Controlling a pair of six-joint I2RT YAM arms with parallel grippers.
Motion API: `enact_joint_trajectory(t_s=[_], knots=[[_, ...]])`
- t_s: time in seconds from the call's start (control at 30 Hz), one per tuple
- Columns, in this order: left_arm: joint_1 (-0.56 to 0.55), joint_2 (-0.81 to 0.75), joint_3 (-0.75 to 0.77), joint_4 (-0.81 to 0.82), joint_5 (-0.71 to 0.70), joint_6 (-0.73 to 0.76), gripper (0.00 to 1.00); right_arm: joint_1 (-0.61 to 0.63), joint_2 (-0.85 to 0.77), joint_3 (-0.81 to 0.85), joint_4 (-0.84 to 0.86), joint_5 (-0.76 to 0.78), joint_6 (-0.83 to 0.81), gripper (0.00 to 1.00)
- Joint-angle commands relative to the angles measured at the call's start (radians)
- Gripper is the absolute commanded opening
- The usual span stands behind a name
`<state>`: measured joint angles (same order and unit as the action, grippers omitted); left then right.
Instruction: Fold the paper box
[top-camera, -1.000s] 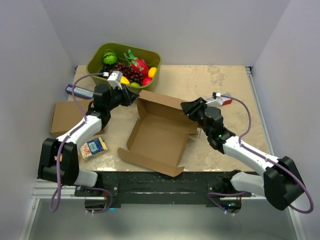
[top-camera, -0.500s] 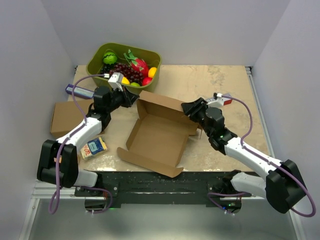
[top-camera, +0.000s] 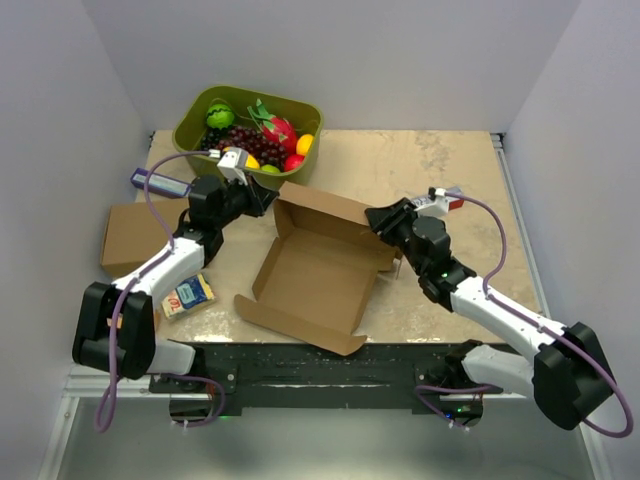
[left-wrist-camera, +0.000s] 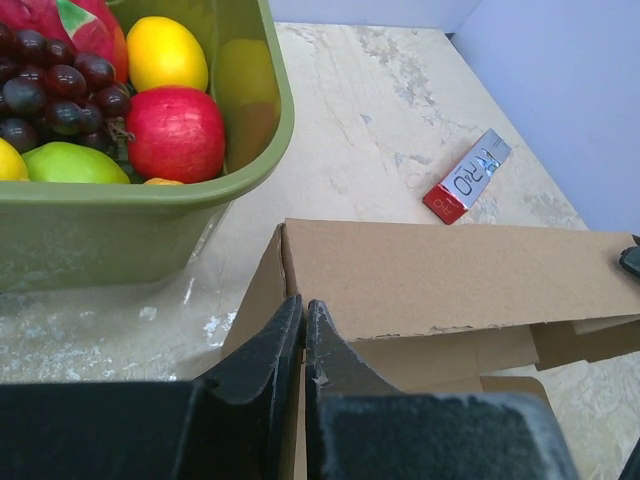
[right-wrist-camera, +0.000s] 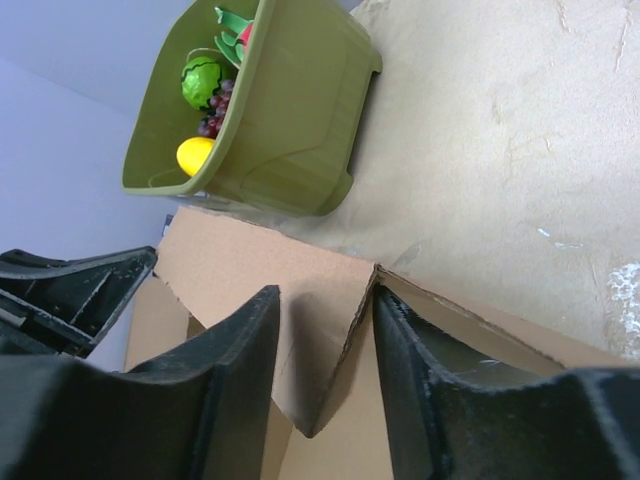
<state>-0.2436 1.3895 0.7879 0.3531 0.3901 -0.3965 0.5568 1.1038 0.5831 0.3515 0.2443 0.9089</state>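
Observation:
The paper box (top-camera: 320, 275) lies open in the middle of the table, its back wall raised and its front flap flat toward the arm bases. My left gripper (top-camera: 268, 200) is at the box's far left corner. In the left wrist view that gripper (left-wrist-camera: 303, 303) is shut, pinching the thin edge of the side wall of the box (left-wrist-camera: 440, 270). My right gripper (top-camera: 378, 220) is at the far right corner. In the right wrist view it (right-wrist-camera: 325, 290) stands open astride the folded corner of the box (right-wrist-camera: 250, 260), with the right finger (right-wrist-camera: 400, 340) against the crease.
A green tub (top-camera: 200, 115) of fruit stands at the back left, close behind the box (left-wrist-camera: 150, 200). Another brown cardboard box (top-camera: 130, 235) lies at the left edge, with a small blue packet (top-camera: 188, 294) in front of it. A red and silver packet (left-wrist-camera: 466, 177) lies at the right.
My left gripper has closed onto the box's side wall. The right arm has shifted slightly at the far right corner. The box has barely moved.

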Motion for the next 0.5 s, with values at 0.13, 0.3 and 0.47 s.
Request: enact_joint_trajectory(t_s=[0.13,0.3,0.47], knots=[[-0.011,0.002,-0.090,-0.332,-0.094,0.074,0.08,-0.003,-0.006,0.000,0.026,0.013,-0.007,0.38],[-0.011,-0.133,-0.101,-0.325,-0.170,0.084,0.08,-0.006,0.068,-0.005,0.118,-0.026,0.004,0.35],[-0.010,-0.234,-0.110,-0.325,-0.214,0.097,0.12,-0.008,0.178,0.035,0.211,-0.095,0.004,0.33]])
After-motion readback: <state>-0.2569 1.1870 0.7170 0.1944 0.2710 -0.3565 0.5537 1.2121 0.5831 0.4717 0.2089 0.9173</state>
